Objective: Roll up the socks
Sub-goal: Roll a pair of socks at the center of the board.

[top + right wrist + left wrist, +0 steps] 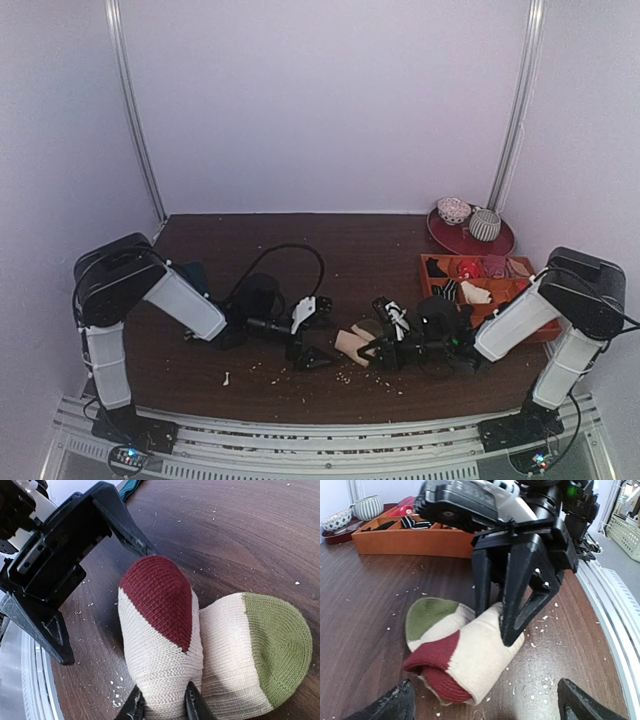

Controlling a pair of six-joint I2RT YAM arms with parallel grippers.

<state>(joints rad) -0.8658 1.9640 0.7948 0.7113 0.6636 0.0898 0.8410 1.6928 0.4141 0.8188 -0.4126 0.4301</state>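
Observation:
The socks are a cream knitted bundle lying on the wooden table, with a dark red patch on one and an olive green end on the other; they also show in the right wrist view and in the top view. My right gripper is shut on the cream sock with the red patch, pinching its fabric; it also shows in the left wrist view and the top view. My left gripper is open wide, empty, just short of the bundle's red end, and shows in the top view.
An orange tray with other sock bundles stands at the right, also in the left wrist view. A dark red plate with two bowls is behind it. White crumbs dot the table. A black cable loops behind the left arm.

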